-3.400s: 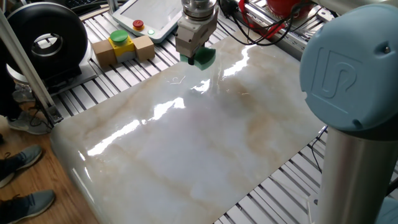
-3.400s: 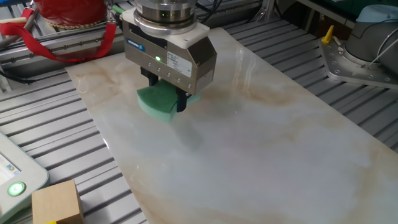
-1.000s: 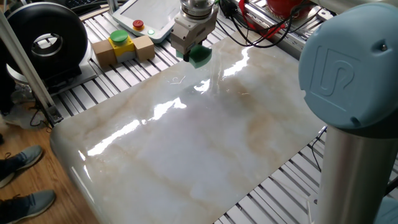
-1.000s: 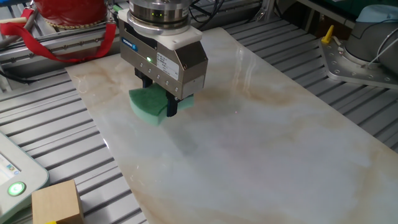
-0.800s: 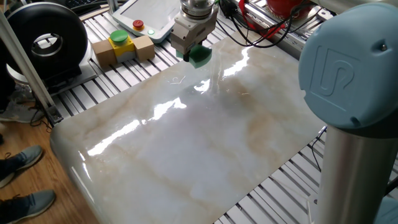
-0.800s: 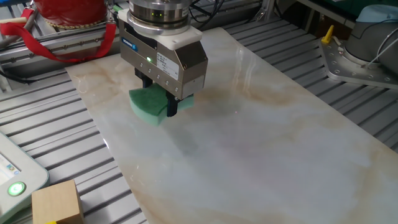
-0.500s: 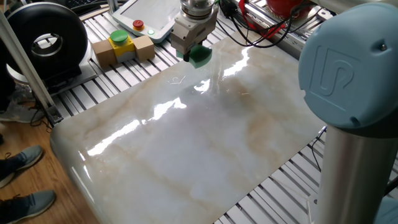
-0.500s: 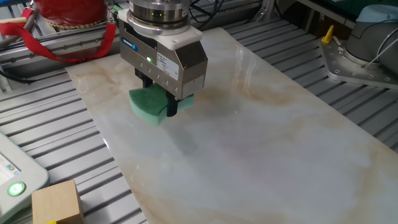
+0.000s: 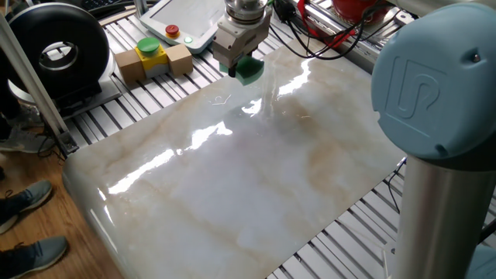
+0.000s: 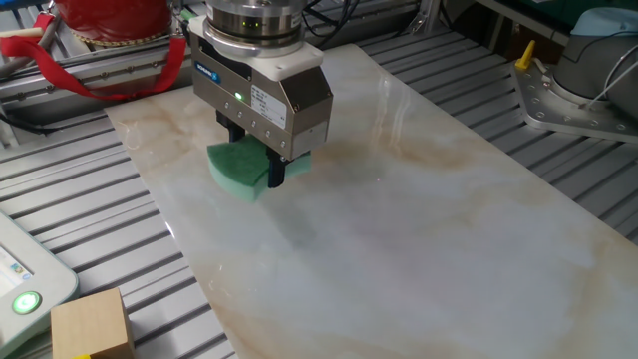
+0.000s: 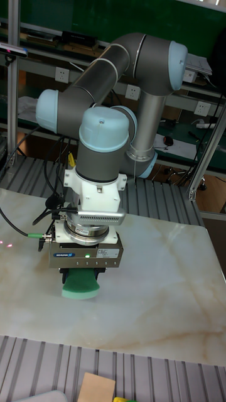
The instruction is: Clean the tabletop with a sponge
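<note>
**Sponge clamped, parked near the slab's corner**

Biggest thing first: the glossy white-grey marble tabletop with tan veins (image 9: 256,178) spreads out from under the tool across most of the ribbed aluminium frame (image 10: 90,219), bare and shiny with light glare on it.

The grey-and-blue UR5 arm (image 11: 119,94) bends over from behind and comes straight down, wrist vertical, so the silver two-finger gripper (image 10: 261,165) points right at the slab.

Beyond the tool in one fixed view there's a black round drum-looking thing (image 9: 54,50), a white teach pendant (image 9: 186,19), and a cardboard box with a yellow-and-green button (image 9: 153,56), all off the marble on the frame. Red cables (image 10: 110,70) sit just past the slab edge behind the tool. Nothing sits between the tool and the open marble.

The small bright green sponge block with the wavy edge (image 10: 239,167) is pinched between the dark fingers, long axis lying flat and crossways to the fingers, sticking out on both sides. Its underside is clearly above the marble, not touching it.
</note>
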### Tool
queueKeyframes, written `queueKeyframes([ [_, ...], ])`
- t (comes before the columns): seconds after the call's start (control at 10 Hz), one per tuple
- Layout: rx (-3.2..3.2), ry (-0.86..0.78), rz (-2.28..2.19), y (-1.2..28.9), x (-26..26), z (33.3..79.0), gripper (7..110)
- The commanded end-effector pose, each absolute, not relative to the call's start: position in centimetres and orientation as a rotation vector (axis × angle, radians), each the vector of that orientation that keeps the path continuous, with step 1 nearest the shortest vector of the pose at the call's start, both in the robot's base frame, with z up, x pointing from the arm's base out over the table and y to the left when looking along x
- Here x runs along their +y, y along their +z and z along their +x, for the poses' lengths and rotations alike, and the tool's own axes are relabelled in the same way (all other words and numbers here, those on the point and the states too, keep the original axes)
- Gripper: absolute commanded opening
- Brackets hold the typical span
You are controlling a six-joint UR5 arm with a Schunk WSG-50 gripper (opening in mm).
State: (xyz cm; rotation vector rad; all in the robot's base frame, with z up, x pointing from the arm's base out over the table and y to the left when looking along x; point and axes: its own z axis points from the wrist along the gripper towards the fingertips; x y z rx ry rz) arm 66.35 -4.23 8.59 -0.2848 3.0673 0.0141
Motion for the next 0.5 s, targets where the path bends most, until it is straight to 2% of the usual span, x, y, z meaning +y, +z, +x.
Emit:
queueKeyframes([
  [0.0,3.063,0.027,-0.279,8.56,-4.37,66.42,7],
  [0.4,3.058,0.043,-0.287,8.51,-4.28,66.45,7],
])
